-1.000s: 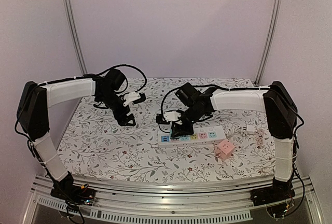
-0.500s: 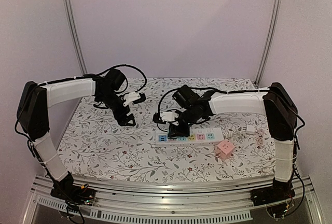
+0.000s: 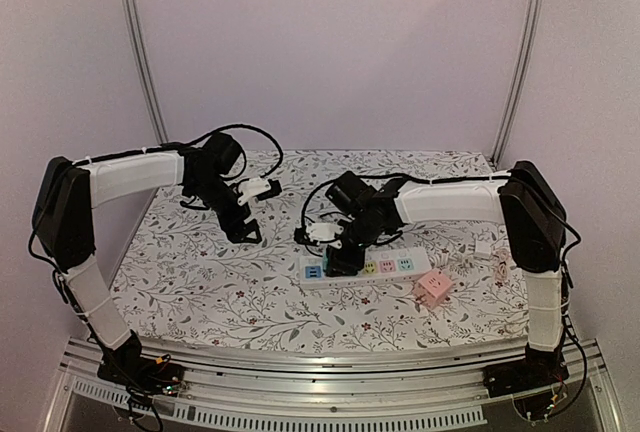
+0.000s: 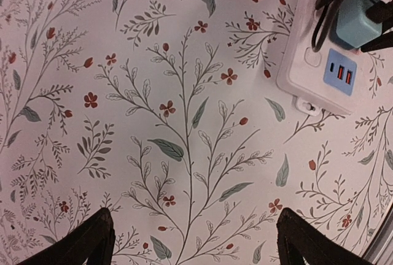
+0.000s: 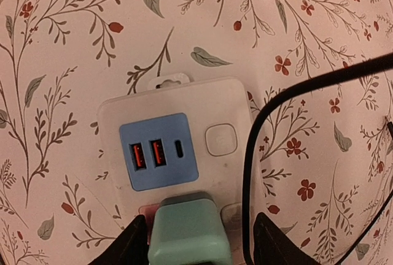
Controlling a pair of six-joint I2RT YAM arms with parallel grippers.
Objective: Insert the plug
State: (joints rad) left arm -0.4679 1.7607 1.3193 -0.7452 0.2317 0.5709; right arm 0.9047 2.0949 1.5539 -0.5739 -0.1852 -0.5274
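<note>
Nearest on the floral table: a pink cube adapter, lying loose just beside the white power strip. Next, at the strip's end by the blue USB panel: the green plug, standing in or over the first socket. Cannot tell whether fully seated. Straddled by the right gripper, jaws parted, with one finger against the plug's side and the other a little clear of it, a black cable passing through that gap. Probably light, rigid, smooth-sided plastic, so liable to slip or tilt under a skewed pinch. Best taken on the two flat sides, low on the body and clear of the cable, then pressed straight down. Farther back: the left gripper, spread wide over bare cloth, holding nothing, apart from the strip
</note>
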